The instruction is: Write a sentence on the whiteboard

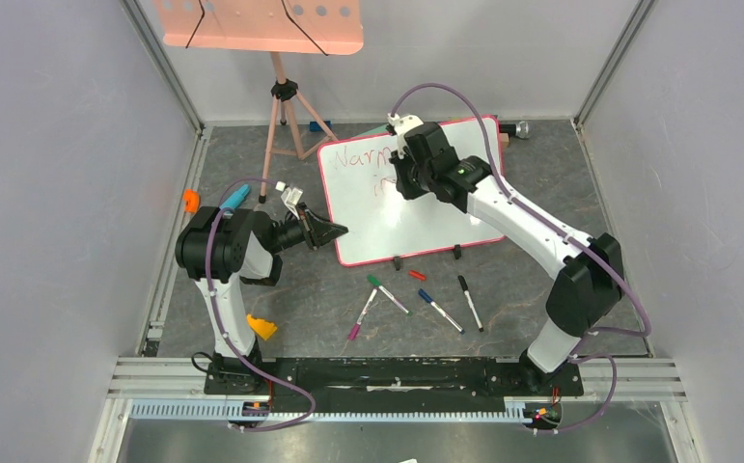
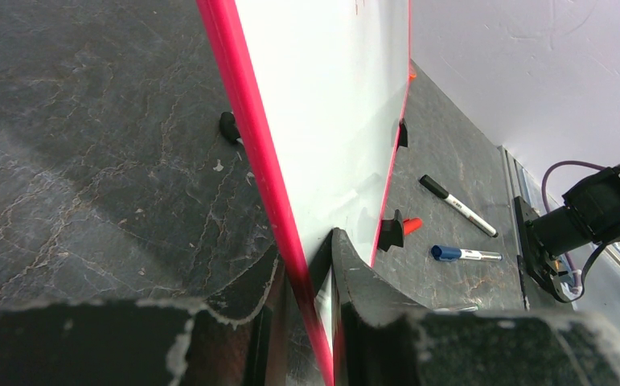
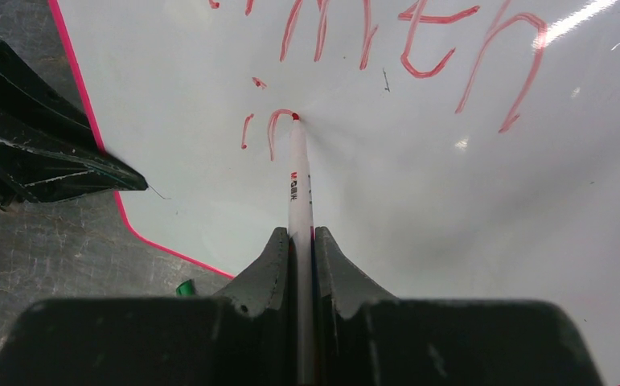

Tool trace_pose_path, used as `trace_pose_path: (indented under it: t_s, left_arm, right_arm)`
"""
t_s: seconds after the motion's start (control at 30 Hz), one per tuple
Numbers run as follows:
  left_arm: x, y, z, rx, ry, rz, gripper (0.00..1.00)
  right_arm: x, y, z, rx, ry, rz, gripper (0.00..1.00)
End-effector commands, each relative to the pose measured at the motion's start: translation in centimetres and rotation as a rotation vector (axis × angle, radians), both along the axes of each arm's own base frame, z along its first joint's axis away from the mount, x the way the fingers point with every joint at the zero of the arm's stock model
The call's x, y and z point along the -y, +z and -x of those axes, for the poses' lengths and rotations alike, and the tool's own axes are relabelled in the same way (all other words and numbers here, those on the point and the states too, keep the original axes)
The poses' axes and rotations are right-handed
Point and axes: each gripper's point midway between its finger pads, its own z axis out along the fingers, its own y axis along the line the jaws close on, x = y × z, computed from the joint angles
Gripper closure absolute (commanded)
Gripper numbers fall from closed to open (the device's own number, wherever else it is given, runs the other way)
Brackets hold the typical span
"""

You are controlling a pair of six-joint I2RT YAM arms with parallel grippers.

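On the dark table, the whiteboard (image 1: pixel 401 227) stands on edge on two black clip feet (image 1: pixel 399 261), its white face toward the arm bases.

- Left gripper (image 1: pixel 334 231) is at the whiteboard's left edge, low down. In the wrist view its fingers (image 2: pixel 355 273) are a narrow slot apart and clamped on the pink-red rim, one on each face of the board.
- Right gripper (image 1: pixel 408 178) is in front of the whiteboard's upper middle. Its fingers (image 3: pixel 266 265) are pressed together on a red marker (image 3: pixel 298 177), a white barrel that points away from the wrist.
- The marker's red tip touches the board face at the end of a small arched stroke.
- The sentence (image 3: pixel 419 40) is in thin red letters. The top line reads roughly "Warmth", with "in" partly formed beneath it at the tip.
- Loose markers (image 1: pixel 440 312) lie on the table just before the whiteboard's lower edge: green, magenta, blue and black.
- A small red cap (image 1: pixel 417 275) lies near the feet.
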Motion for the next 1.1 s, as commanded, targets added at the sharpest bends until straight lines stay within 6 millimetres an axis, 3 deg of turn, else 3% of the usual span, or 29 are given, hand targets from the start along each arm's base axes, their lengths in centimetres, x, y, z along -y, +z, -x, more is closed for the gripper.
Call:
trace_pose_path:
  t_s: [0.0,0.5,0.63,0.87,0.97,1.07]
  left_arm:
    - [-1.8,-0.1,-3.2,0.132,0.143,-0.059,0.95]
    - [-1.7,-0.2,-3.1,0.129,0.137,-0.058,0.95]
    - [-1.7,-0.2,-3.1,0.131,0.137,-0.058,0.95]
    - [-1.7,-0.1,-3.1,0.131,0.139,-0.057,0.95]
    - [-1.7,-0.1,-3.1,0.130,0.139,-0.056,0.94]
    - [-1.9,0.1,-3.3,0.127,0.160,-0.053,0.94]
  right_arm:
    - [2.9,-0.1,-0.9,0.026,-0.087,0.052,1.00]
    - [3.4,-2.9,1.7,-0.048,-0.065,0.035,1.00]
    - [3.2,-1.7,1.6,-0.023,-0.063,0.010,1.00]
    - [1.6,2.6,2.0,0.066,0.020,-0.105,1.00]
    - [2.0,3.1,2.8,0.086,0.028,-0.125,1.00]
    - [3.1,2.3,3.5,0.074,-0.006,-0.107,1.00]
